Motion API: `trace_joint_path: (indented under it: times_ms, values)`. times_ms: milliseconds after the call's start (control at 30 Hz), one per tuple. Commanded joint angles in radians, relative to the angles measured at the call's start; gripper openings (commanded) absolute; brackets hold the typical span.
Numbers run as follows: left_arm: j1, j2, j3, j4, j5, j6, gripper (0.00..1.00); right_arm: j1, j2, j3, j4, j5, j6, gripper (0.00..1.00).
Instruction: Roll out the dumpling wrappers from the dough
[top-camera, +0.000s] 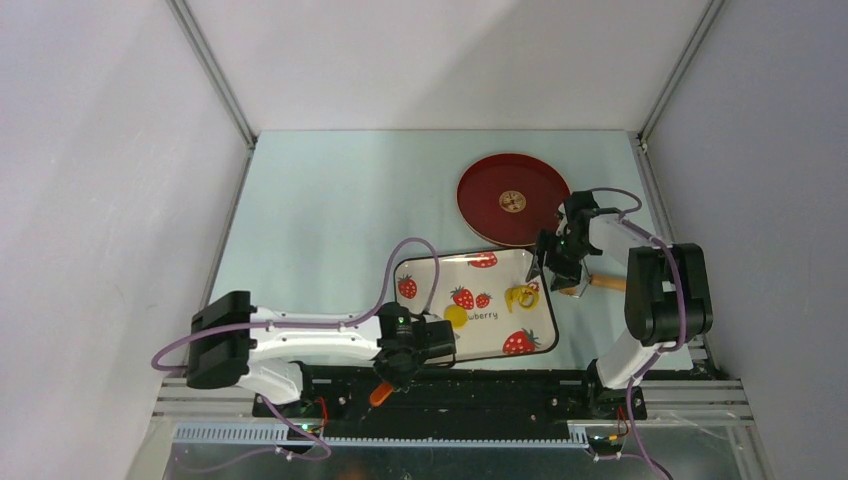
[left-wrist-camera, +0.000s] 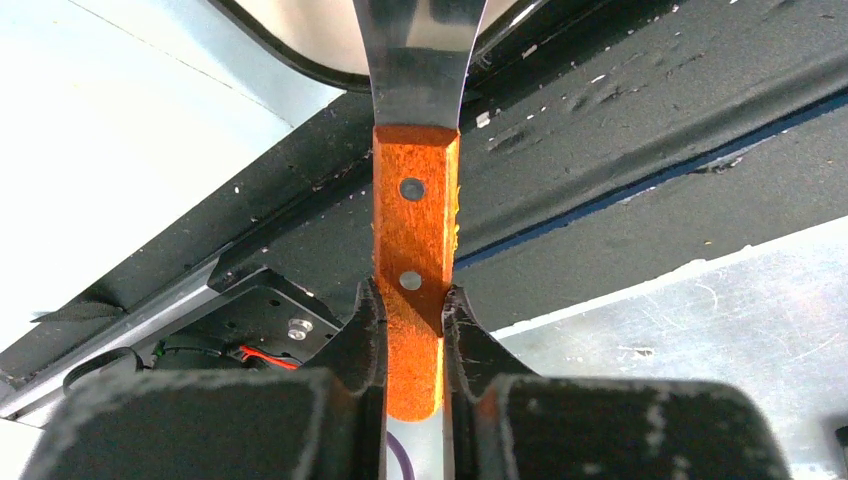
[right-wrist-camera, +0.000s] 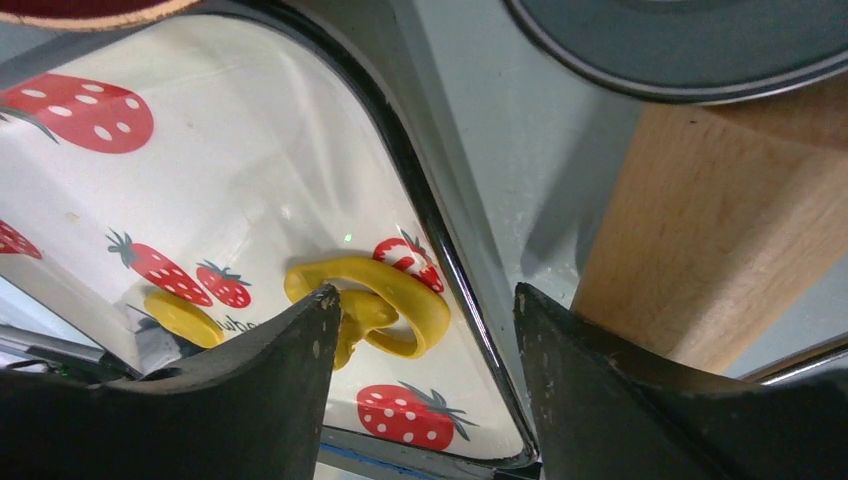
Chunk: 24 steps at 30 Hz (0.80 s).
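1 wrapper (top-camera: 455, 316) | 1 dough ring (top-camera: 522, 297) | 1 tray (top-camera: 505, 272) | 1 plate (top-camera: 485, 185) | 1 spatula (left-wrist-camera: 415, 230)

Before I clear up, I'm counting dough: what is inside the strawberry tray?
A round yellow wrapper and a ragged dough ring lie in the tray. The left gripper, holding a scraper, hides its near-left corner; the right gripper, its far-right corner.

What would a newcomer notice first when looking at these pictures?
Probably the strawberry-print tray in the middle, with a ragged yellow dough ring near its right edge. Behind it lies a dark red plate, and in front the left gripper is shut on an orange-handled scraper.
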Motion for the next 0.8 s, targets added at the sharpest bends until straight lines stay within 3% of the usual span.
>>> trace_joint_path:
  times_ms: [0,133,367,767]
  values:
    - [0.007,0.029,0.037,-0.003,-0.007,0.030,0.00,-0.014,0.014,0.002,0.037,-0.040,0.011,0.66]
    - [0.012,0.037,0.036,-0.003,-0.009,0.021,0.00,-0.016,0.030,0.002,0.044,-0.054,0.009,0.56]
    - [0.029,0.047,0.061,-0.003,-0.013,0.032,0.00,-0.015,0.046,0.002,0.046,-0.058,0.001,0.29]
    - [0.049,0.099,0.096,0.012,-0.016,0.057,0.00,-0.013,0.055,0.002,0.040,-0.063,-0.014,0.00]
